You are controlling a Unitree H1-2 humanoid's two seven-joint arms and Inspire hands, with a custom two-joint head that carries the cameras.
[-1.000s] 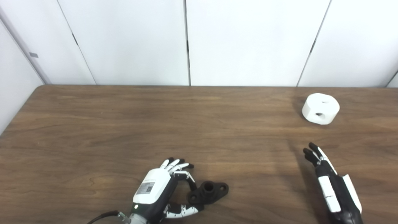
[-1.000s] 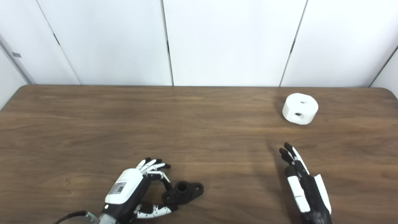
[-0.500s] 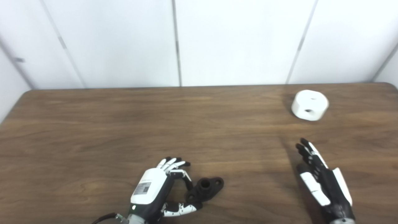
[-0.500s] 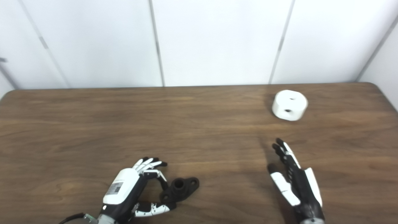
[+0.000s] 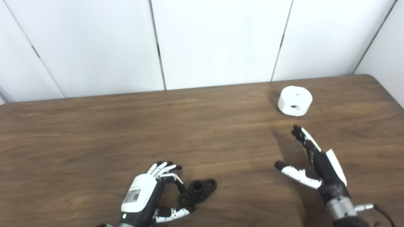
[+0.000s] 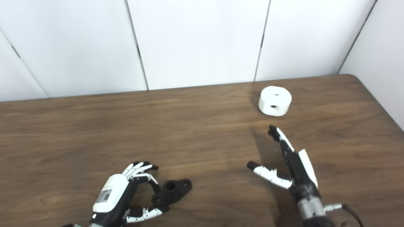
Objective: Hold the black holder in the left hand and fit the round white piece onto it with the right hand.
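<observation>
The black holder [image 5: 199, 190], a short tube on a flange with two lugs, lies flat on the wooden table [image 5: 94, 142] near the front edge. My left hand [image 5: 143, 197] sits just left of it, partly open. Its curled fingers [image 5: 176, 181] and thumb [image 5: 172, 213] bracket the holder's left lug without lifting it. The round white piece [image 5: 295, 101], a thick disc with two holes, rests far back on the right. My right hand [image 5: 318, 164] hovers open in front of it, fingers stretched toward it and thumb spread left, a clear gap short of it.
White wall panels [image 5: 217, 41] rise right behind the table's far edge. The table's right edge [image 6: 383, 107] runs close to the white piece, and a cable [image 5: 378, 209] trails from my right wrist.
The camera has swung right, sliding the whole scene leftward. My right hand has reached farther toward the white piece and spread its thumb. The left hand and holder stay as before.
</observation>
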